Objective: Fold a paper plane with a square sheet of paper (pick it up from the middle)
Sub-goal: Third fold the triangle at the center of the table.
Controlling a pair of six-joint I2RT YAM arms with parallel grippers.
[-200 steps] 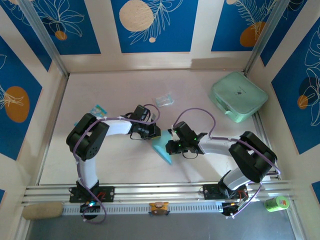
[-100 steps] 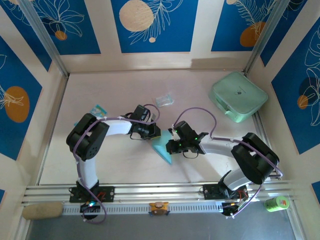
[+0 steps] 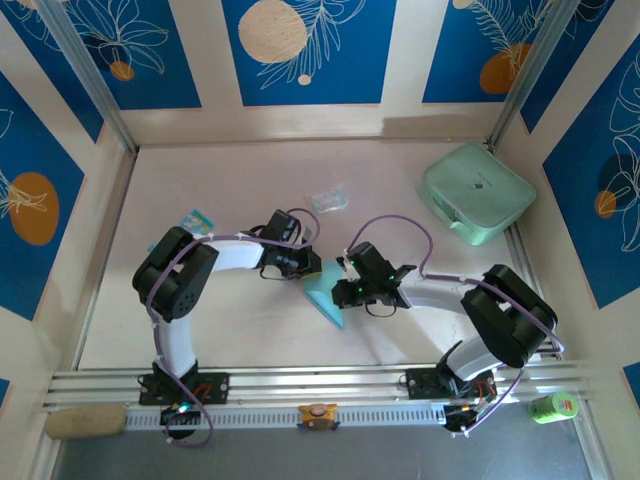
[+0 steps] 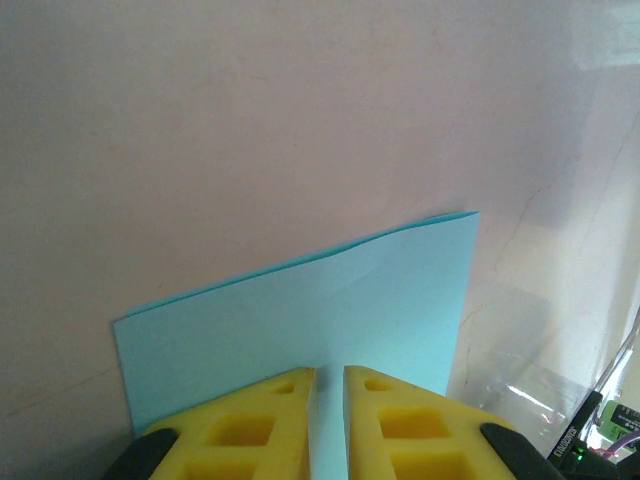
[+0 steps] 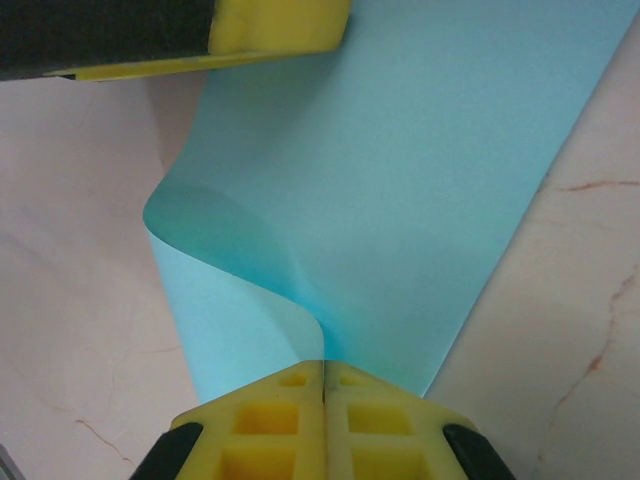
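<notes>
The sheet of paper [image 3: 325, 300] lies on the table [image 3: 240, 190] between my two arms, a narrow light-blue shape with one flap bowed up off the layer beneath. My right jaws are pressed fully together on the edge of that raised flap. My left jaws, all but closed with only a sliver between them, rest on top of the sheet. To fold well, I judge the left should pin its side flat while the right carries the flap over slowly, matching edge to edge before creasing, since a tug could slide or tear it.
</notes>
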